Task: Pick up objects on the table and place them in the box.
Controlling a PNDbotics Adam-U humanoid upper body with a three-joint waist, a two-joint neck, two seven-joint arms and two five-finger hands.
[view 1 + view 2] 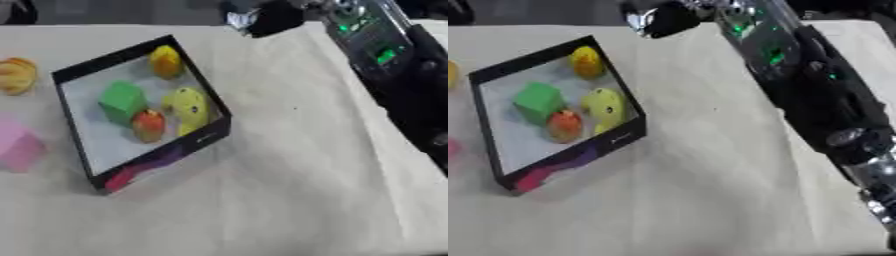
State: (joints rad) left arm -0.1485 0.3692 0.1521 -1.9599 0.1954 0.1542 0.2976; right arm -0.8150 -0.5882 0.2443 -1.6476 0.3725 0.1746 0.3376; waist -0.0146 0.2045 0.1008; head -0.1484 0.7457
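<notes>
Comparing the two eye views, we see the pink block (17, 145) and the orange rounded object (16, 75) almost whole only in the left eye view, where they lie on the tabletop (289, 190) left of the box (166, 152); the right eye view cuts both to slivers at its left edge. The right eye view alone shows the right arm (815, 95) down to a silver joint near the lower right corner.

Inside the box we count four things: one green cube (122, 101), one orange-red fruit (149, 125), one large yellow object (188, 107) and one smaller yellow object (164, 61) in the far corner. Outside it we count two.

The right arm slants in from the right side up to the tabletop's far edge. Its right hand (662, 19) shows there as a dark mass, above and apart from the box; we cannot tell how its fingers stand.
</notes>
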